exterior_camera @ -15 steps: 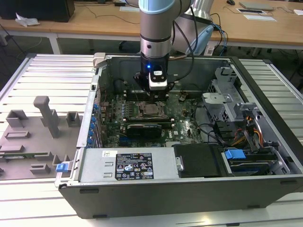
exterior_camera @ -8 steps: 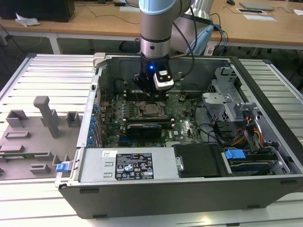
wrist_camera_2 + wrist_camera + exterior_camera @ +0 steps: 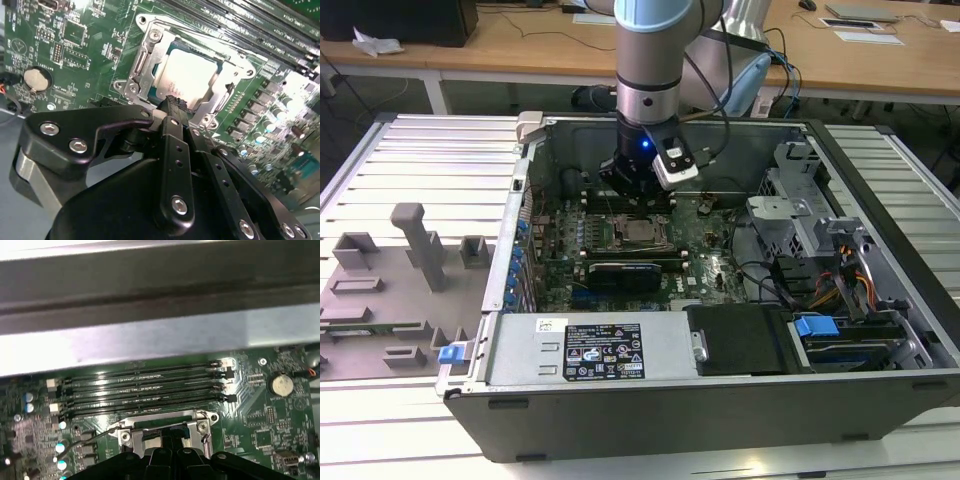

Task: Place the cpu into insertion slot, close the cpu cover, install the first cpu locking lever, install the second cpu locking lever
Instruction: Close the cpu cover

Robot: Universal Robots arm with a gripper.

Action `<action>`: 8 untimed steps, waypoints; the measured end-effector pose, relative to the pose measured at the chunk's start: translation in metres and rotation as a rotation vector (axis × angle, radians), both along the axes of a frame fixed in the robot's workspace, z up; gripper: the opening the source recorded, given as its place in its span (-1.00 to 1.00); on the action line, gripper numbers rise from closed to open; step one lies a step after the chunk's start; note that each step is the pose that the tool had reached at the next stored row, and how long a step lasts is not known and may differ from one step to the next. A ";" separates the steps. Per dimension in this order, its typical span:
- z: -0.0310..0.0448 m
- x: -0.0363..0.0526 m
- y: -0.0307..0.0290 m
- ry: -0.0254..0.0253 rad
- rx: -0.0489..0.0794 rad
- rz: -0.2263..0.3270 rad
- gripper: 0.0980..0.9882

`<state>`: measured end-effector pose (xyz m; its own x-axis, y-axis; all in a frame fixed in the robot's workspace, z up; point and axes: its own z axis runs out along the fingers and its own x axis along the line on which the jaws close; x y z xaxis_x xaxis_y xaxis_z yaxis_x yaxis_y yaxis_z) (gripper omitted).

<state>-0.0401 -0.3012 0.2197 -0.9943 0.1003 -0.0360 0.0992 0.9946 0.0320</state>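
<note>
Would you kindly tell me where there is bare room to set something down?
The table is bare beyond the grey fixtures, at the exterior view's left of the case. Inside is crowded: the gripper hangs by the cpu, between memory slots and graphics card.

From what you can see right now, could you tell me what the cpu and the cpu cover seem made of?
The cpu: a metal top, likely, pale silvery and matte, glaring softly and evenly. The cpu cover: probably bare stamped steel, semi-glossy, with bright highlights along its edges.
</note>
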 end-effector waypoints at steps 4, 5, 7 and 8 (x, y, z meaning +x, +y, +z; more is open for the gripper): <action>-0.0004 -0.0002 -0.0022 0.0002 -0.001 0.029 -0.98; -0.0006 -0.0006 -0.0043 0.0004 -0.002 0.041 -0.98; -0.0006 -0.0024 -0.0089 0.0006 -0.006 0.052 -0.98; -0.0006 -0.0028 -0.0101 0.0007 -0.006 0.054 -0.98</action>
